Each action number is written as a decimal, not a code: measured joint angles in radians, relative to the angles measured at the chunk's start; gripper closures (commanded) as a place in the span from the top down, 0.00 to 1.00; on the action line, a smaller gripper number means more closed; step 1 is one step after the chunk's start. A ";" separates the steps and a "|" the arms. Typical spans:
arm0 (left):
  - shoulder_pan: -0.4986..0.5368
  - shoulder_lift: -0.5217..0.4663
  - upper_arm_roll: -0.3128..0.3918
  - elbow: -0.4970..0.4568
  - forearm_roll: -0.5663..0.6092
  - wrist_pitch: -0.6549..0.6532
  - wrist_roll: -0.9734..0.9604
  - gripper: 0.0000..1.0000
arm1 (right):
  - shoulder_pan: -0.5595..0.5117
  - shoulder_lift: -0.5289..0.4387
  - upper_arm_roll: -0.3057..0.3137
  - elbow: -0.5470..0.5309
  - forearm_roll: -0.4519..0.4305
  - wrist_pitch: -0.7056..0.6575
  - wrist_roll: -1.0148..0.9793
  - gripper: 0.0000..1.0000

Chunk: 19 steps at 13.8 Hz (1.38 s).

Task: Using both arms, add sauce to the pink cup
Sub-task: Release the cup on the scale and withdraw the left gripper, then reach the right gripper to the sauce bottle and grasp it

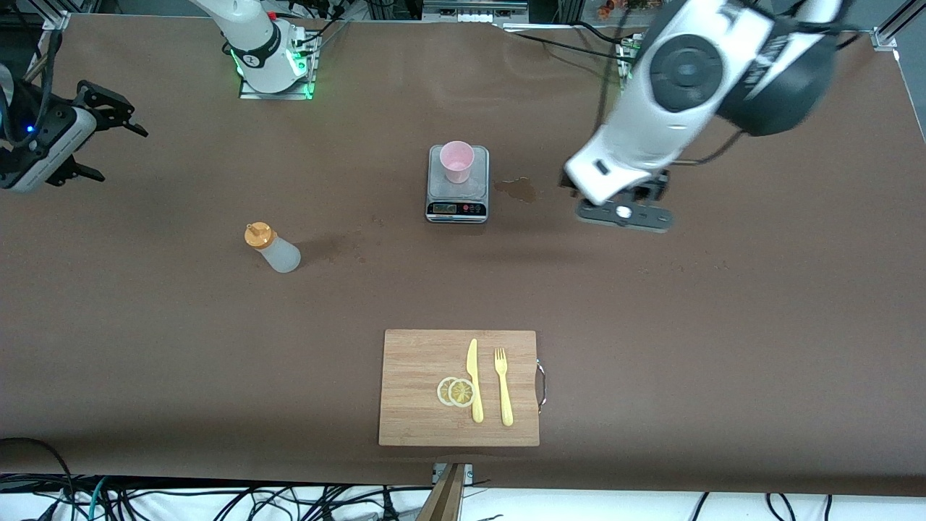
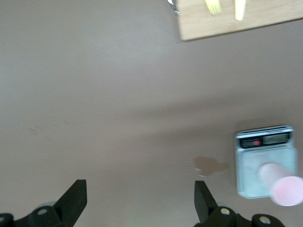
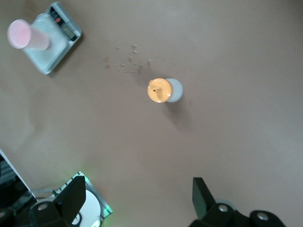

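A small pale pink plastic cup (image 1: 457, 161) stands upright on a little grey kitchen scale (image 1: 457, 204) with a dark display strip, about the middle of the brown table (image 1: 759, 304). Just beside the scale, toward the left arm's end, a dried brownish stain (image 1: 519, 189) marks the tabletop.

The sauce, a small translucent whitish squeeze bottle with an orange nozzle cap (image 1: 272, 247), stands on the bare table well apart from the scale, toward the right arm's end and a bit nearer the front camera than the cup. It is upright, and nothing touches it.

The left gripper (image 2: 137, 203) hangs over the table beside the stain and the scale, its two black fingers (image 2: 75, 201) spread wide with nothing between them. The right gripper (image 1: 108, 137) is up in the air over the edge of the table at the right arm's end, well apart from the bottle; its claw is also spread wide and empty, as the right wrist view shows.

Nearest the front camera lies a rectangular bamboo cutting board (image 1: 419, 362). On it are two overlapping lemon slices (image 1: 456, 391), a yellow plastic knife (image 1: 474, 380) and a yellow plastic fork (image 1: 503, 386), lying side by side.
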 measured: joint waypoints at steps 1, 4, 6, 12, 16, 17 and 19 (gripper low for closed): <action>0.001 -0.032 0.062 -0.012 0.000 0.000 0.080 1.00 | -0.016 0.011 -0.004 -0.034 0.032 0.033 -0.093 1.00; 0.004 -0.146 0.211 -0.108 -0.031 0.036 0.237 1.00 | -0.085 0.059 -0.008 -0.140 0.142 0.131 -0.377 1.00; 0.007 -0.237 0.271 -0.213 -0.051 0.113 0.268 1.00 | -0.134 0.105 -0.010 -0.200 0.242 0.193 -0.597 1.00; 0.038 -0.321 0.294 -0.306 -0.056 0.134 0.315 1.00 | -0.261 0.303 -0.011 -0.279 0.526 0.221 -1.147 1.00; 0.048 -0.299 0.295 -0.301 -0.056 0.135 0.315 1.00 | -0.310 0.456 -0.011 -0.285 0.707 0.153 -1.409 1.00; 0.052 -0.291 0.295 -0.290 -0.056 0.136 0.315 1.00 | -0.315 0.493 -0.011 -0.285 0.751 0.137 -1.457 1.00; 0.065 -0.275 0.296 -0.268 -0.074 0.136 0.318 1.00 | -0.315 0.551 -0.010 -0.285 0.828 0.116 -1.517 1.00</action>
